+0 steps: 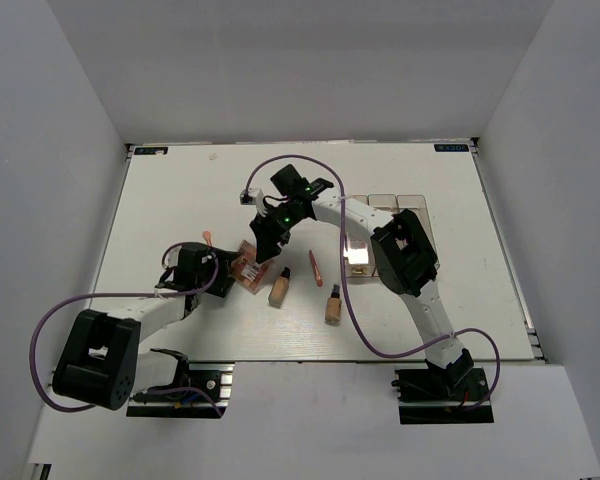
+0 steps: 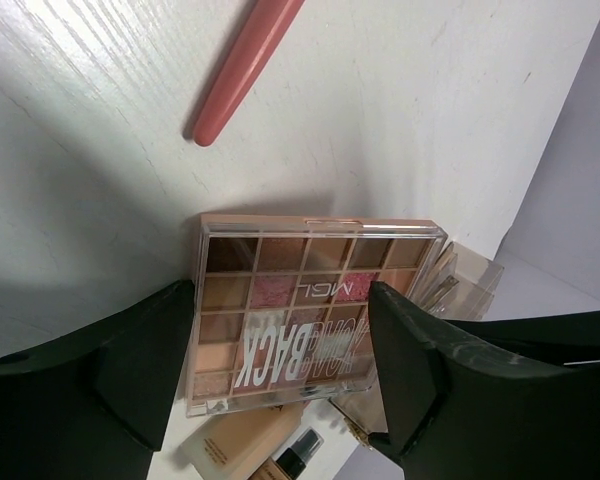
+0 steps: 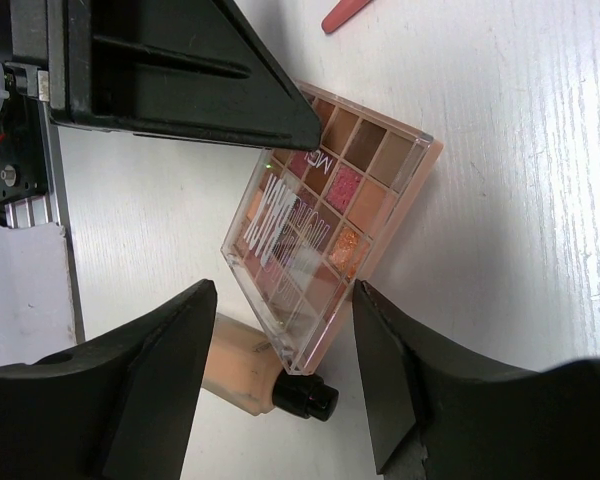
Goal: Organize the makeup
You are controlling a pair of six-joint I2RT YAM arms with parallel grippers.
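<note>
An eyeshadow palette (image 1: pixel 248 268) with pink and brown pans and a clear lid is held tilted just above the table. My left gripper (image 1: pixel 228 270) is shut on its sides; in the left wrist view the palette (image 2: pixel 310 310) fills the gap between the fingers (image 2: pixel 140 370). My right gripper (image 1: pixel 263 248) is open, its jaws straddling the palette's raised corner (image 3: pixel 310 250) without touching. A beige bottle with a black cap (image 1: pixel 279 290) lies under that corner (image 3: pixel 245 365). A second bottle (image 1: pixel 334 305) and a thin pink stick (image 1: pixel 316 267) lie to the right.
A clear compartment box (image 1: pixel 412 203) stands at the right, partly hidden by the right arm. A small pink item (image 1: pixel 208 240) lies left of the palette. A pink stick end shows in the left wrist view (image 2: pixel 245 70) and the right wrist view (image 3: pixel 345 12).
</note>
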